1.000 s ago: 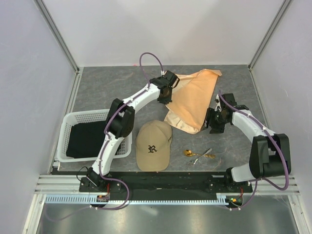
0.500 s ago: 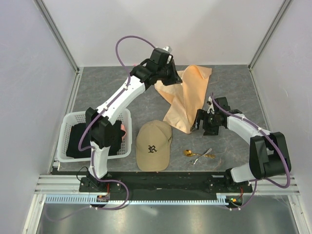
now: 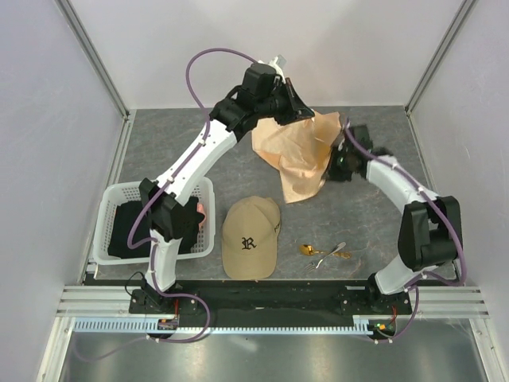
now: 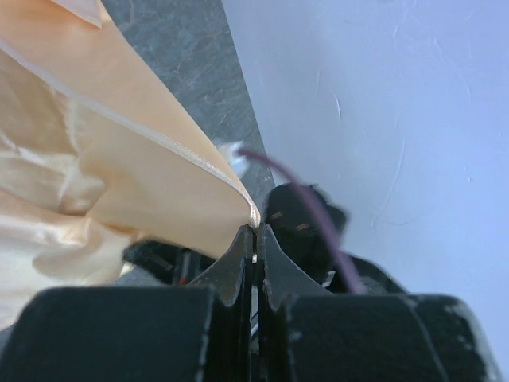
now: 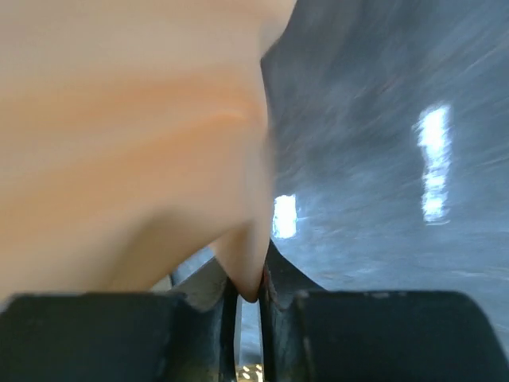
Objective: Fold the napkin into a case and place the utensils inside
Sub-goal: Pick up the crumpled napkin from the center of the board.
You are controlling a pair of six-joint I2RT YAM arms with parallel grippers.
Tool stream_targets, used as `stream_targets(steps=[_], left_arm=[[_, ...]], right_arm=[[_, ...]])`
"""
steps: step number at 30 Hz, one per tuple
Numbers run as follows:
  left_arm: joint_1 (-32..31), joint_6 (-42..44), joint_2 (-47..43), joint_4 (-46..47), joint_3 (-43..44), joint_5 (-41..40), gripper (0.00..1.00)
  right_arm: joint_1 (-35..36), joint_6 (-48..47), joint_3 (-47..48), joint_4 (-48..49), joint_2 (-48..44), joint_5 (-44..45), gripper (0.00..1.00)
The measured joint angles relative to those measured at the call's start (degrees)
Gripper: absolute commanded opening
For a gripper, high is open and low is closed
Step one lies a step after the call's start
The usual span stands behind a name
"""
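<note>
Top external view: the napkin (image 3: 296, 155) hangs as a crumpled sheet above the far middle of the table (image 3: 171, 143), carried between both arms, with its lower tip pointing toward the cap (image 3: 251, 237). Whether that tip touches the table cannot be told.

The left gripper (image 3: 296, 111) is raised at the napkin's upper left edge. In the left wrist view its jaws are clenched on the hemmed corner. The right gripper (image 3: 336, 163) meets the right edge. The right wrist view, though blurred, shows its jaws pinched on a fold of the cloth.

Gripping two separated points probably serves to spread the sheet so it can be laid flat for folding.

The utensils (image 3: 324, 253) lie near the front edge, just right of the cap and well apart from the napkin, and are judged not yet needed. The basket (image 3: 107, 203) at the left holds a black cloth (image 3: 139, 227).
</note>
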Motion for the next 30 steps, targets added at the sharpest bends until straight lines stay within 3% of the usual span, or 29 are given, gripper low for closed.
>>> stream_targets(steps=[4,8,10,11,13,17,19,24,30], left_arm=[[2.14,2.32,-0.96,0.17,-1.20,-0.87,0.02],[5.97,5.70,-5.40,-0.48,-9.01,-3.54,0.02],[7.93,6.78,-8.24,-0.74,-13.90,-4.98,0.02],[8.83,7.13,-9.86,-0.81,-16.59,-5.53,0.02],[10.36,7.54,-12.63,-0.79,-21.59,-6.51,0.02],[13.40,9.77,-17.75,-1.49,-31.23,-8.46,0.02],[14.51,11.28,-18.75,-1.64,-33.68,-9.44,0.02],[15.37,14.91,-19.34,-1.99,-37.59,-11.02,0.02],[15.34,17.33,-19.34,-2.38,-38.16,-11.28,0.02]], right_arm=[[-1.01,-5.88,20.11,-11.91,1.29,7.87,0.13],[0.94,-11.96,35.36,-19.10,2.36,13.40,0.13],[4.24,-14.40,38.47,-21.70,3.87,15.15,0.17],[6.43,-15.43,39.43,-23.15,5.22,15.37,0.25],[10.95,-16.41,39.82,-25.11,8.98,14.56,0.36],[16.85,-14.69,34.84,-26.32,15.80,6.58,0.80],[17.05,-12.94,29.70,-26.82,15.82,3.80,0.88],[11.56,-8.63,20.09,-25.70,10.62,-1.27,0.93],[6.01,-1.09,11.52,-21.16,-0.39,-1.20,0.79]])
